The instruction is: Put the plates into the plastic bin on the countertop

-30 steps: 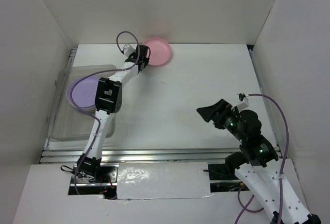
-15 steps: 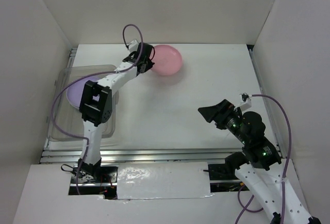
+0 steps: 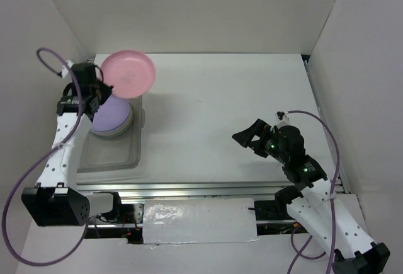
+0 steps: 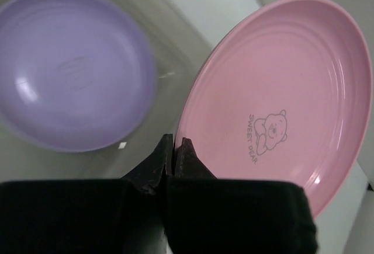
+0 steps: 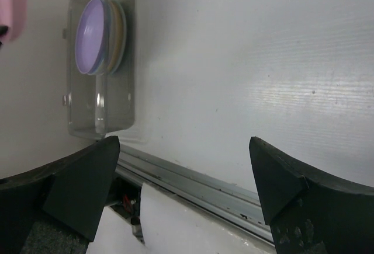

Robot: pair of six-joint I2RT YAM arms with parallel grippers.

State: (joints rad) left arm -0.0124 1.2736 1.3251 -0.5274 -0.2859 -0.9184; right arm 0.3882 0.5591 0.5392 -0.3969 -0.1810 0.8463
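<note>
A pink plate (image 3: pixel 128 72) hangs tilted in the air over the far end of the clear plastic bin (image 3: pixel 113 155). My left gripper (image 3: pixel 104 88) is shut on its near rim. The left wrist view shows the thin rim pinched between the jaws of that gripper (image 4: pixel 175 146), with the pink plate (image 4: pixel 280 96) on the right and a purple plate (image 4: pixel 73 67) on the left. That purple plate (image 3: pixel 112 115) tops a small stack inside the bin. My right gripper (image 3: pixel 249 137) hovers open over the countertop (image 3: pixel 220 104) at the right, holding nothing.
A metal rail (image 3: pixel 201 189) runs along the front edge. White walls close in the left, back and right sides. In the right wrist view, beyond the wide-open right gripper (image 5: pixel 182 143), I see the bin (image 5: pixel 99 105) with its stack and a sliver of pink plate (image 5: pixel 11 3).
The left gripper closed on the pink plate at the back of the table, lifted it, and swung it left to above the bin. The right arm shifted slightly left, still open.
</note>
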